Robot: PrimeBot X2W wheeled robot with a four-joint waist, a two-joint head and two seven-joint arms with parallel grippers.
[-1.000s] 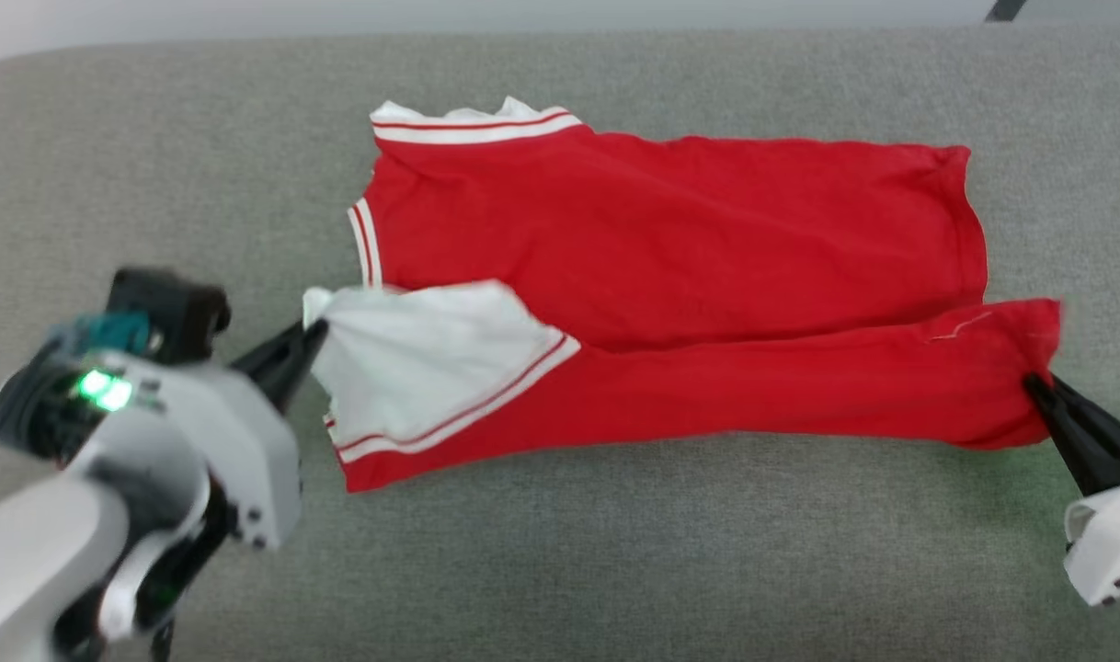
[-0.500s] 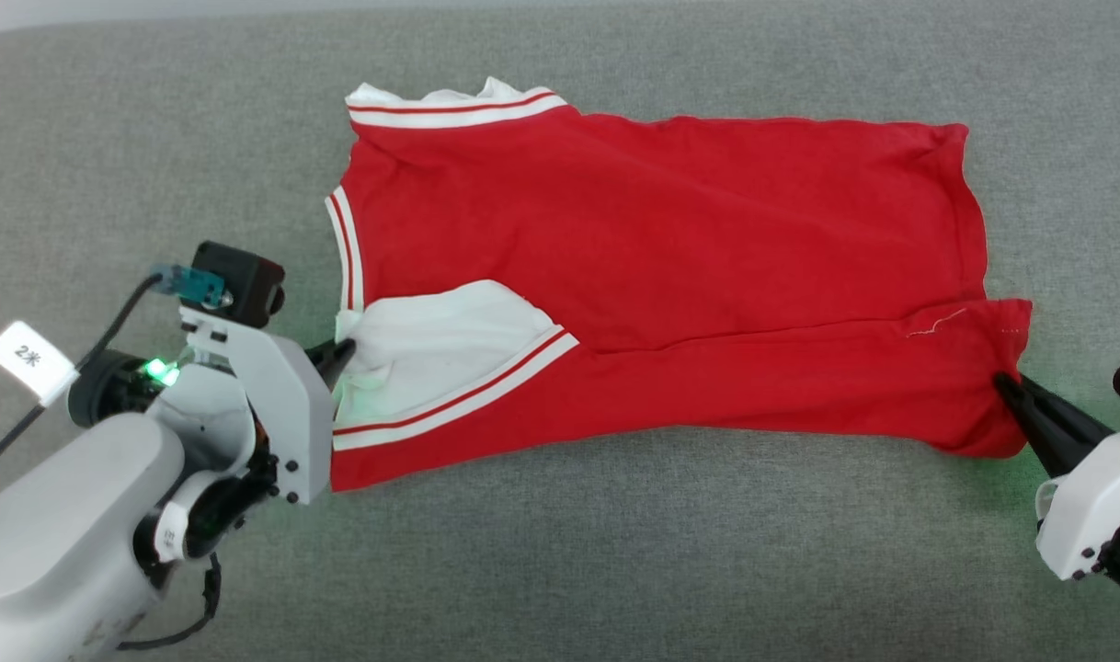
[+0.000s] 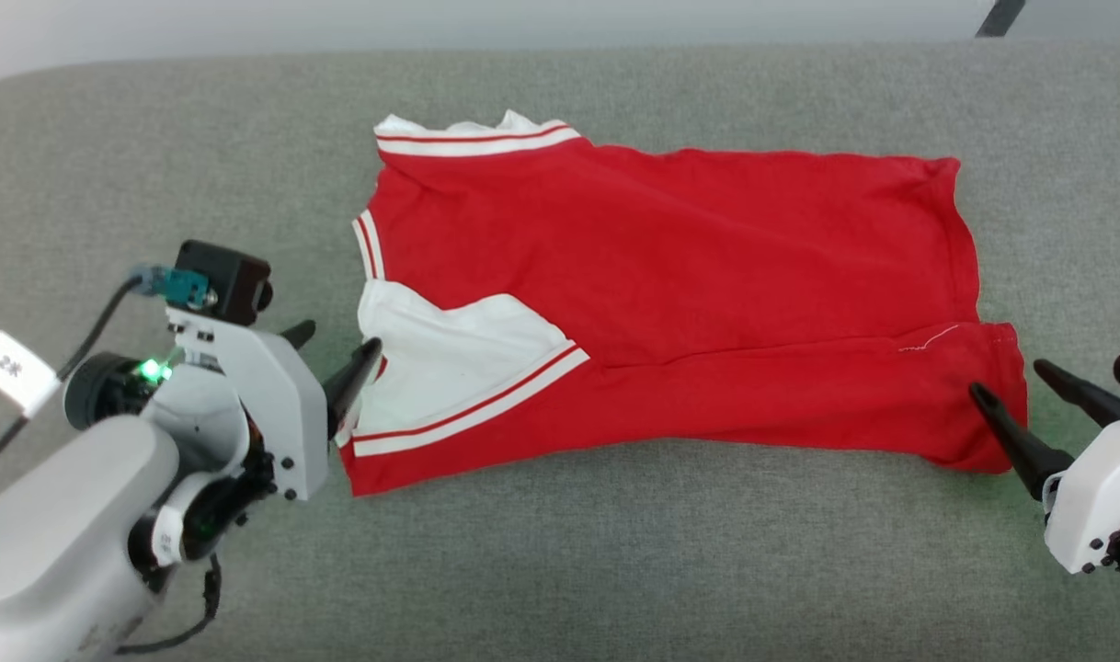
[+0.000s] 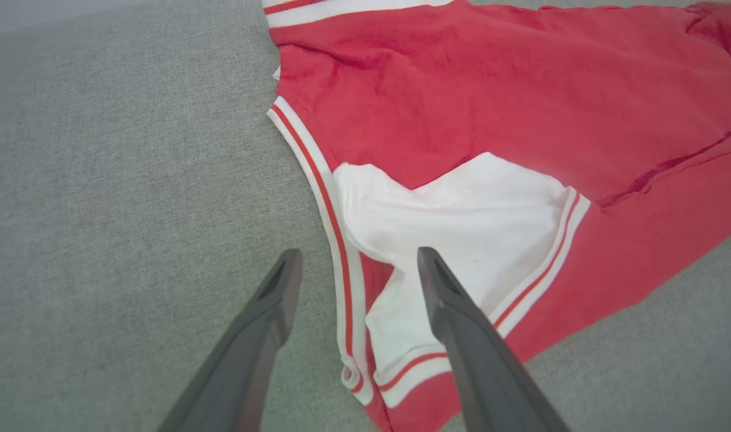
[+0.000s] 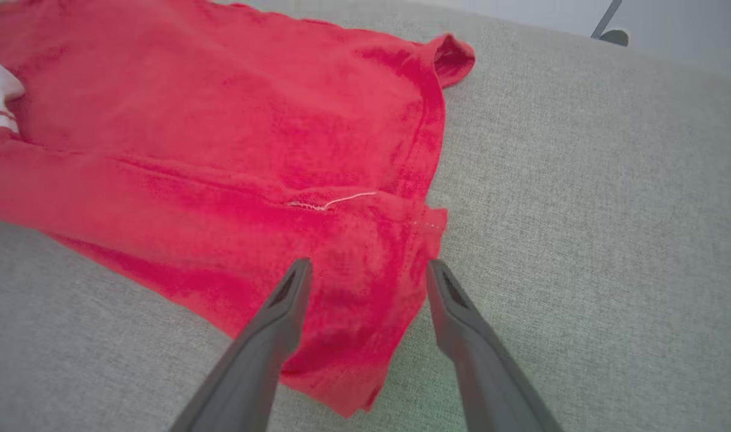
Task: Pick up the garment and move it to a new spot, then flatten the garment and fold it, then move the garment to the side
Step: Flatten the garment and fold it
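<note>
The left tool sits low on the left, angled up and to the right, jaws spread wide. The right tool sits low on the right, angled up-left, jaws equally wide.

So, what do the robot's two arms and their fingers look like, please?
Both the left gripper and the right gripper have two long, dark, tapered fingers on a white housing. The left forearm is pale grey, with a black camera block, a teal plug, a green light, a black cable and a white tag with small dark print.
</note>
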